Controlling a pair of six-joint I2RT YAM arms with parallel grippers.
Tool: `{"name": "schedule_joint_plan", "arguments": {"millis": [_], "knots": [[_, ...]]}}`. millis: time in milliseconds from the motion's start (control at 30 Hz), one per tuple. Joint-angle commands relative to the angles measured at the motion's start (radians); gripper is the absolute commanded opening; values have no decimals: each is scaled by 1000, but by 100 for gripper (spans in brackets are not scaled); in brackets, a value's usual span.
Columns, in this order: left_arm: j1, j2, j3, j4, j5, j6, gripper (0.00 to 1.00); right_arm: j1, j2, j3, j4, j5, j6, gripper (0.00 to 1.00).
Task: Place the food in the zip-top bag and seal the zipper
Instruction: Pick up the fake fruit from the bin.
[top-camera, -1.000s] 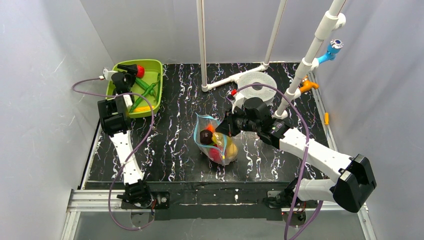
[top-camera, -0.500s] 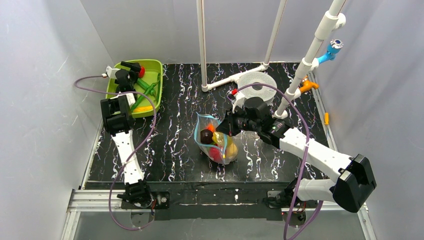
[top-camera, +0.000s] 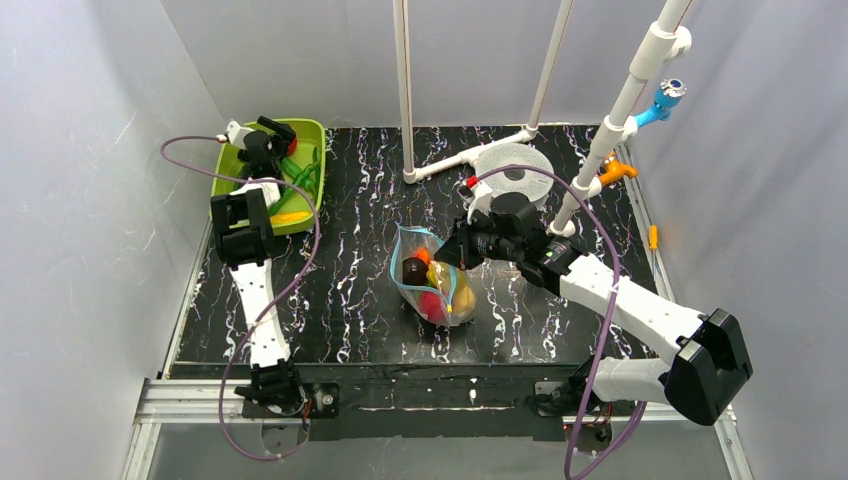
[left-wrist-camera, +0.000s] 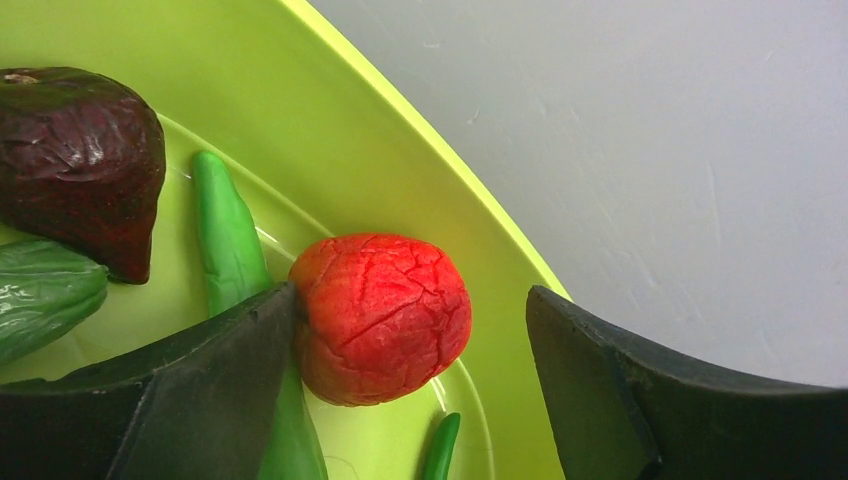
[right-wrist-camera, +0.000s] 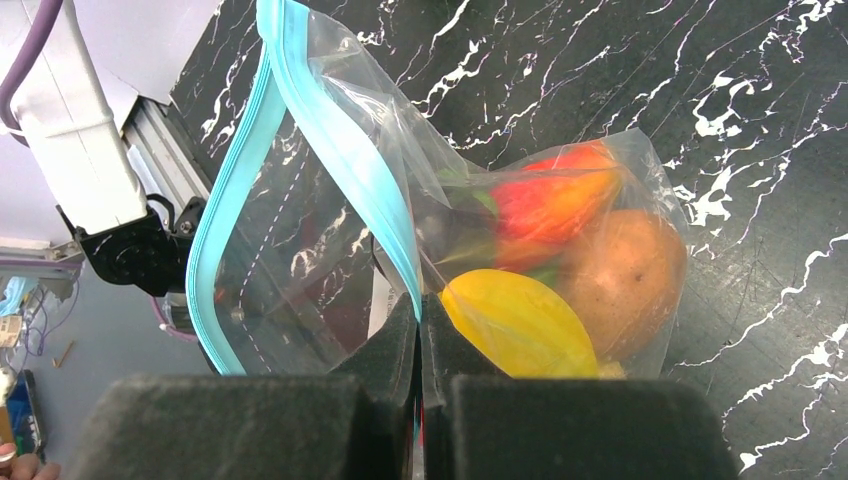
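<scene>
At the far left corner of the black marbled table (top-camera: 340, 300), the left gripper (top-camera: 283, 135) hangs over the lime-green plastic tray (top-camera: 310, 205). Near the middle, the right gripper (top-camera: 447, 258) meets the clear crinkly zip-top bag (top-camera: 440, 300).

Left wrist: jaws wide apart around a cracked round red food piece (left-wrist-camera: 380, 318), gripping nothing.

Right wrist: jaws pinched shut on the light-blue plastic zipper strip (right-wrist-camera: 345, 150); yellow, red, brown food (right-wrist-camera: 520, 320) inside.

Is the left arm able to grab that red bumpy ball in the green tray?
Probably yes. The left end effector hangs open right around the red ball, one finger beside it, the other over the tray rim, nothing gripped yet.
</scene>
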Motion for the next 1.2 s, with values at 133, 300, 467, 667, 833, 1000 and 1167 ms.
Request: {"name": "schedule_joint_plan", "arguments": {"millis": [133,300,467,667,833,1000,1167], "knots": [[-32,21,68,-130,-29,193,73,-14,-1,28,22,8,2,1],[-36,3,61,-150,-3,282,56,-18,-1,30,20,7,3,1],[-37,-30,49,-169,7,332,45,-18,1,31,25,3,4,1],[-36,-92,39,-183,32,343,35,-18,-2,31,24,-2,5,1],[-34,-156,7,-175,43,309,29,-19,-7,25,29,-6,13,1],[-28,-241,-38,-169,58,294,26,-19,-15,19,33,-11,17,1],[-24,-350,-96,-189,65,327,24,-20,-9,36,17,-9,0,1]]}}
